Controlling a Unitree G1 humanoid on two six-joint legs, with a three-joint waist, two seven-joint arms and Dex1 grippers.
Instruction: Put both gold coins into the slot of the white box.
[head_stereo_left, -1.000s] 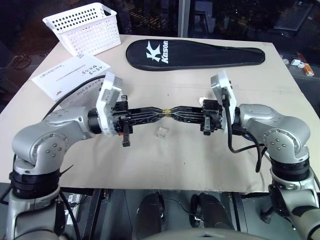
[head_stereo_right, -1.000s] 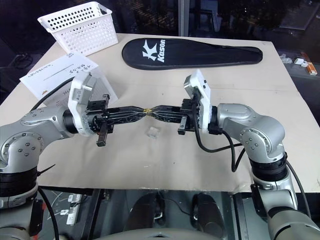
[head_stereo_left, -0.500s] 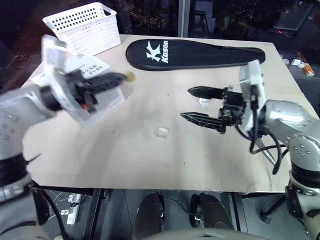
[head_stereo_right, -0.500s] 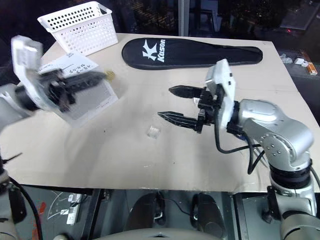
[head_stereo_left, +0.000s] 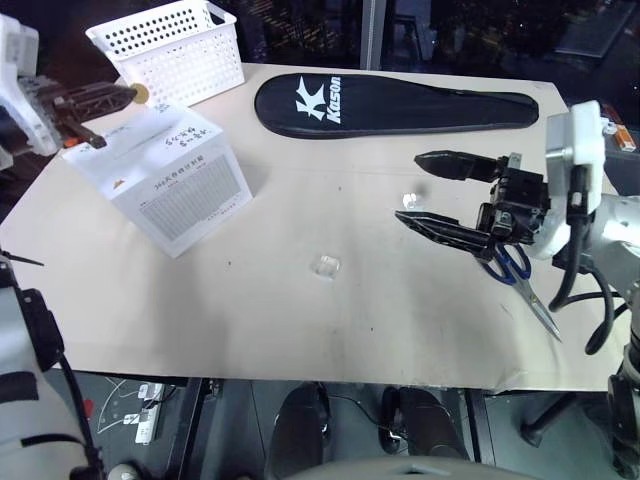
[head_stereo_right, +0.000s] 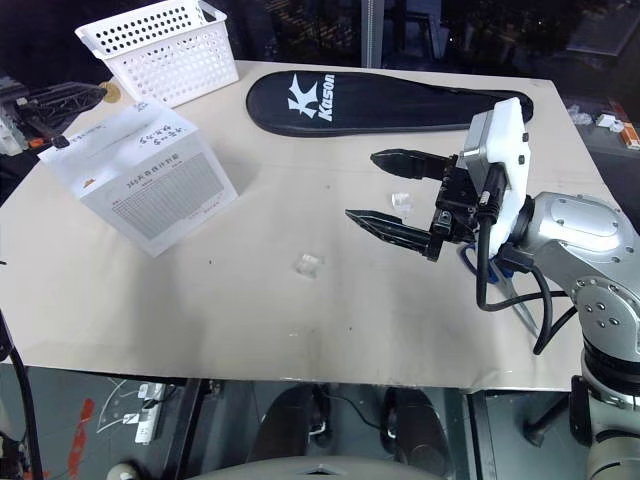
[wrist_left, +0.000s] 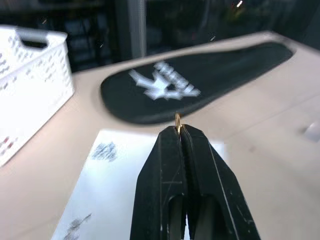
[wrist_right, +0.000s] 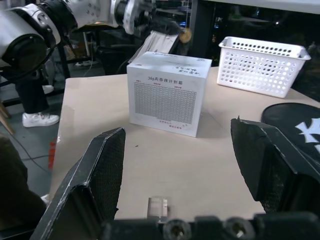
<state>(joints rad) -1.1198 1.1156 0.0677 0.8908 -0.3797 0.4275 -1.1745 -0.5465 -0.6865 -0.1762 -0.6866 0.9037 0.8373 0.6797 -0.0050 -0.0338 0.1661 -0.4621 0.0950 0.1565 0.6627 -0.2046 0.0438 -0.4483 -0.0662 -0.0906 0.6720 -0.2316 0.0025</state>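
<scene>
My left gripper (head_stereo_left: 128, 95) is shut on a small gold coin (head_stereo_left: 141, 94), held in the air at the far left, just past the far top edge of the white box (head_stereo_left: 172, 182). In the left wrist view the coin (wrist_left: 177, 121) pokes out of the closed fingertips above the box's top face (wrist_left: 120, 185). The slot is too faint to make out. At the right, my right gripper (head_stereo_left: 410, 188) hangs above the table, open and empty, pointing left. The right wrist view shows the box (wrist_right: 167, 92) ahead, between its spread fingers.
A white perforated basket (head_stereo_left: 170, 50) stands at the back left and a black racket cover (head_stereo_left: 390, 105) lies along the back. Two clear holder pieces (head_stereo_left: 326, 265) (head_stereo_left: 410, 198) rest mid-table. Blue-handled scissors (head_stereo_left: 520, 278) lie under my right arm.
The grippers were tip to tip at the table's middle with the coin between them. The right one opened and drew back right. The left one swung up and left with the coin.
</scene>
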